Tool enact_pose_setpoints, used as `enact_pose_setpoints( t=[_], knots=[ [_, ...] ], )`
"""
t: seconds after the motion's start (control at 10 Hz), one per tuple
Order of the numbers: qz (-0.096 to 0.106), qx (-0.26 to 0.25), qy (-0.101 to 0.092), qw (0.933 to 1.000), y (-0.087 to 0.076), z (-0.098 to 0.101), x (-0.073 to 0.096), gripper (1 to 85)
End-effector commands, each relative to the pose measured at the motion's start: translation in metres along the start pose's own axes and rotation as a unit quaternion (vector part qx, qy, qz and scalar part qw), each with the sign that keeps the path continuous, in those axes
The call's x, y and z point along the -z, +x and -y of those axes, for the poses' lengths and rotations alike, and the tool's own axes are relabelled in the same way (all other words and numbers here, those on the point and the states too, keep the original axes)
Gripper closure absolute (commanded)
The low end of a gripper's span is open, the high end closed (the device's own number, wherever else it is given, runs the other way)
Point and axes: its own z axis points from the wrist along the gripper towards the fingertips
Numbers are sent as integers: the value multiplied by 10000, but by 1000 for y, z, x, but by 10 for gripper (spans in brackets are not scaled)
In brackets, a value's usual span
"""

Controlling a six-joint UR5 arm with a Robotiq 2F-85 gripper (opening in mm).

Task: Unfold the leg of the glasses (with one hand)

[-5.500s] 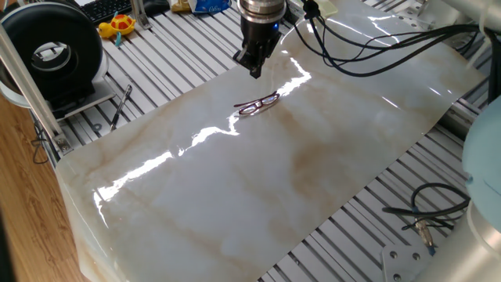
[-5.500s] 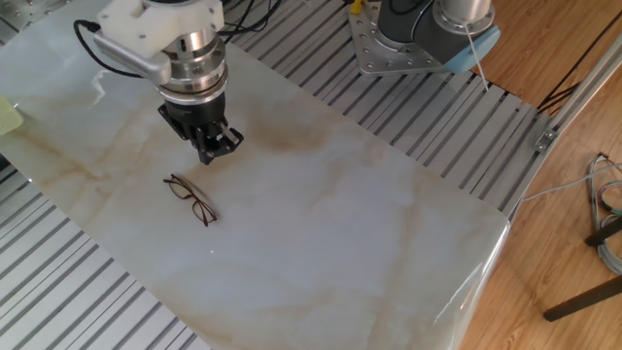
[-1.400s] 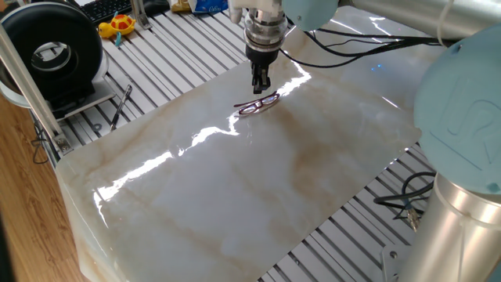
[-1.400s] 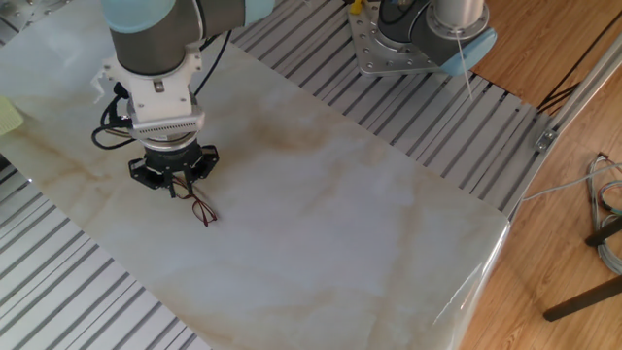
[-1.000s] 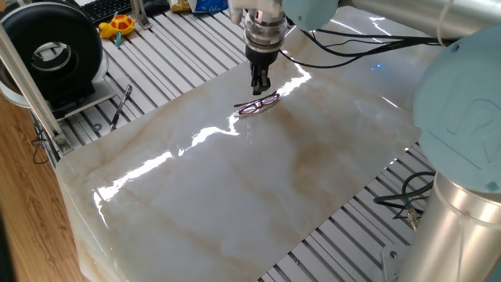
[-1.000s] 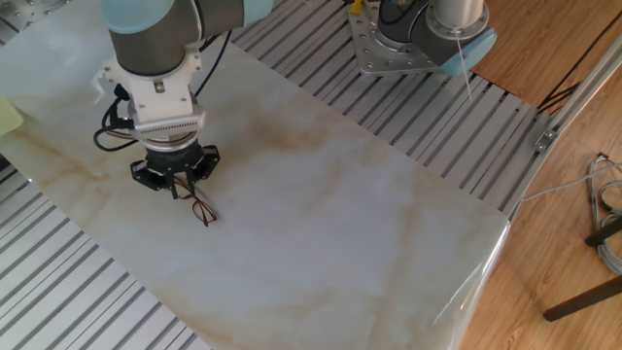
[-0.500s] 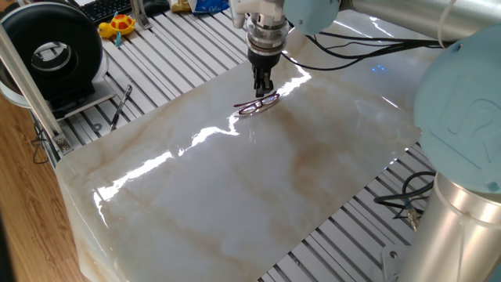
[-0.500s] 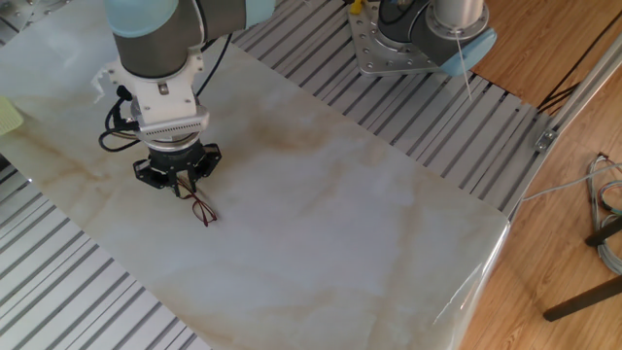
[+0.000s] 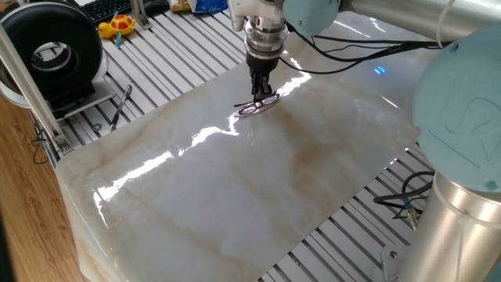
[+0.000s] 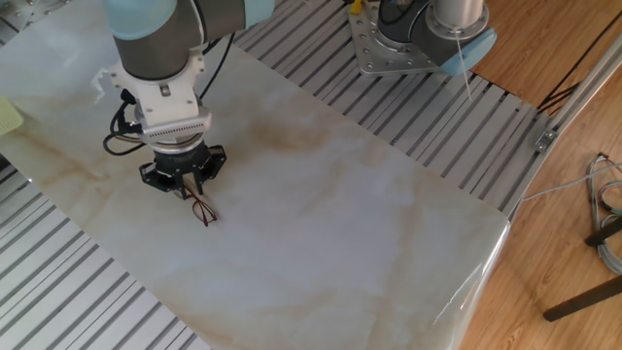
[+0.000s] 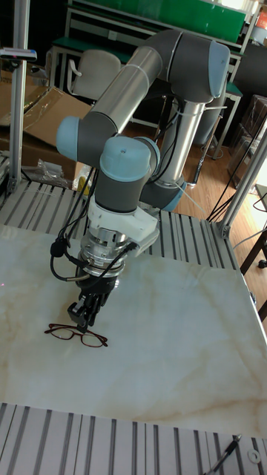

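The glasses point(image 9: 258, 104), thin and dark reddish-brown, lie folded on the marble sheet point(image 9: 235, 180). My gripper point(image 9: 261, 91) points straight down at their far rim, its tips at or just above the frame. The fingers stand apart with part of the glasses seen between them. In the other fixed view the gripper point(image 10: 185, 191) covers one end of the glasses point(image 10: 203, 211); only one lens and part of a leg show. The tall fixed view has the gripper point(image 11: 80, 320) over the middle of the glasses point(image 11: 77, 334).
A black pen-like tool point(image 9: 120, 106) lies on the slatted table left of the sheet. A black round device point(image 9: 52, 48) and a yellow toy point(image 9: 117, 25) sit at the back left. Loose cables point(image 9: 423, 210) lie at the right. The arm's base point(image 10: 418, 34) stands at the front right, beside the sheet.
The gripper has crept a little lower and closer to the glasses over the last second. The glasses have not moved.
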Motion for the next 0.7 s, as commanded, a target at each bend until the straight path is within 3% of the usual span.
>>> enact_pose_setpoints(
  t=[0.0,0.6],
  knots=[
    [98,6,4,10000,-5,0,-4,580],
    [191,21,14,9998,-8,2,-2,593]
  ],
)
